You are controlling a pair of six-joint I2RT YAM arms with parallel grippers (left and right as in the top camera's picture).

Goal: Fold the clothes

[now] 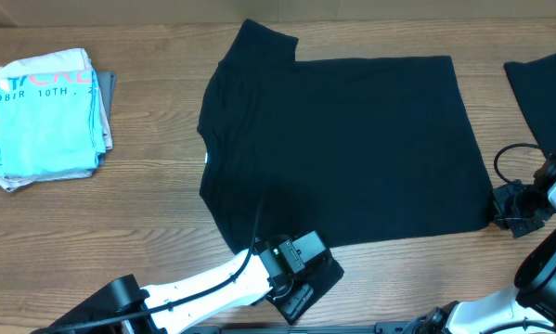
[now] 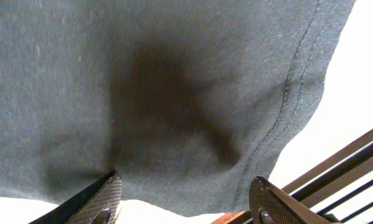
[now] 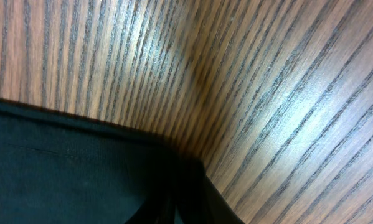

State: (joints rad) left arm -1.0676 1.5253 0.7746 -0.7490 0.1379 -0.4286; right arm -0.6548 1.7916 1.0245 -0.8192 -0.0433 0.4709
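left gripper (image 2: pixel 186 200): jaws well apart at the near edge of the shirt (image 1: pixel 342 148); cloth lies just ahead of and between the fingers (image 2: pixel 105 196), not pinched.
right gripper (image 1: pixel 512 210): at the shirt's near right corner; in its own view the corner runs up to the frame's bottom edge; its jaws are nearly closed.
shirt: black, spread flat mid-table, collar side to the left, one sleeve pointing to the far edge.
hem (image 2: pixel 286 118): stitched line curving beside the left gripper; a soft crease in the cloth behind it.
open room: bare wood to the left of the shirt and along the near edge between the arms.
table (image 1: pixel 148 213): brown wood grain, shiny under the light.
blue stack (image 1: pixel 45 111): folded, far left, well apart from the shirt.
second black garment (image 1: pixel 545 88): far right, partly out of frame.
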